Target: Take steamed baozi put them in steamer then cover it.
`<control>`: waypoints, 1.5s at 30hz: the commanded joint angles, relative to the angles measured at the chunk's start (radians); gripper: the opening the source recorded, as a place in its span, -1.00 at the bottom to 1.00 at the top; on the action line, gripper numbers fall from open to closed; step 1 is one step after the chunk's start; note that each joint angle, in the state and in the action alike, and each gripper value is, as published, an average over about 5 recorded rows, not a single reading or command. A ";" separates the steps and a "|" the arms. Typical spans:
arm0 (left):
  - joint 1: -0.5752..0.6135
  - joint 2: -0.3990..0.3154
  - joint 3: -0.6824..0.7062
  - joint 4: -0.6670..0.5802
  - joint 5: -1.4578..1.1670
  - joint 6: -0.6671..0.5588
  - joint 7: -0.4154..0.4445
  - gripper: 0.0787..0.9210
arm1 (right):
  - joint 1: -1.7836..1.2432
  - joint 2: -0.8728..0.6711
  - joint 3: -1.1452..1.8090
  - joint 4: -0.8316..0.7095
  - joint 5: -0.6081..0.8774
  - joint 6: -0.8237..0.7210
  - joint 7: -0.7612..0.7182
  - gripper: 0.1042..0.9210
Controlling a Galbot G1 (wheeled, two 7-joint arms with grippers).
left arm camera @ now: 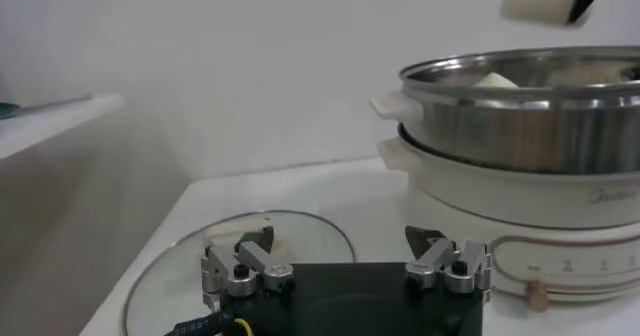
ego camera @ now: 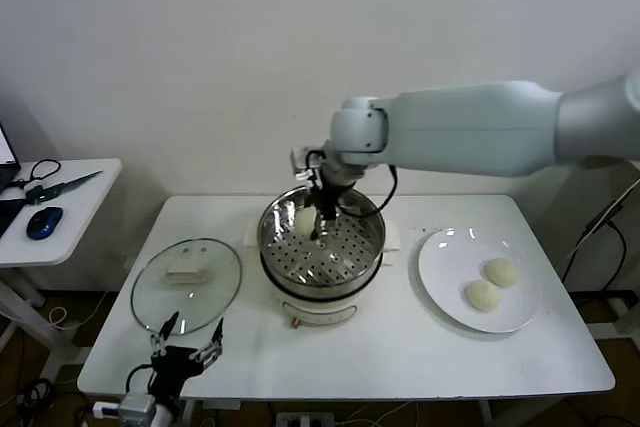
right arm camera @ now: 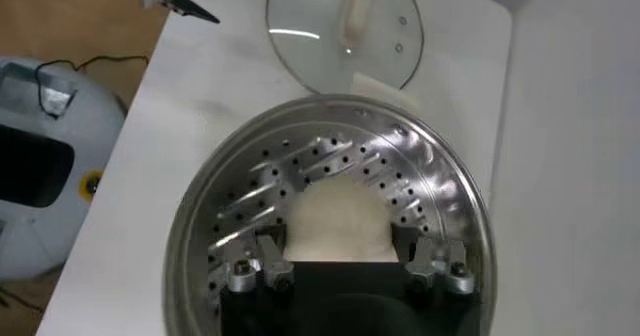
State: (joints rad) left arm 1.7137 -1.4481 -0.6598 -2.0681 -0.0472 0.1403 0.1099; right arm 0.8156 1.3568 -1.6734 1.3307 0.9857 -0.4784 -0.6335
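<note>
Over the steamer (ego camera: 322, 247), a baozi (right arm camera: 338, 220) is held by the right gripper's (right arm camera: 340, 258) half-closed fingers for lowering; left gripper (ego camera: 187, 336) waits spread wide, empty.

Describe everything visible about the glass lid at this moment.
The glass lid is a round, clear disc with a thin metal rim and a cream rectangular handle at its centre. It lies flat on the white table, handle up, to the robot's left of the steamer and apart from it. Nothing holds it: the left end effector hangs open at the lid's near edge, its fingertips well above the rim, not touching it.
</note>
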 commanded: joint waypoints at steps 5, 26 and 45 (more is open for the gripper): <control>-0.002 0.005 0.000 -0.006 -0.002 -0.001 0.001 0.77 | -0.179 0.094 0.037 -0.168 -0.035 -0.058 0.086 0.43; 0.003 -0.002 -0.004 -0.009 -0.002 0.004 0.001 0.77 | -0.079 0.042 0.027 -0.140 -0.049 0.034 -0.050 0.75; -0.004 -0.002 -0.014 -0.016 -0.016 0.005 -0.003 0.77 | 0.315 -0.676 -0.324 0.068 -0.427 0.363 -0.447 0.76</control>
State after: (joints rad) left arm 1.7118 -1.4508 -0.6719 -2.0844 -0.0563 0.1464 0.1078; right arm 1.0226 0.9689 -1.8620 1.3178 0.7276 -0.2159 -0.9771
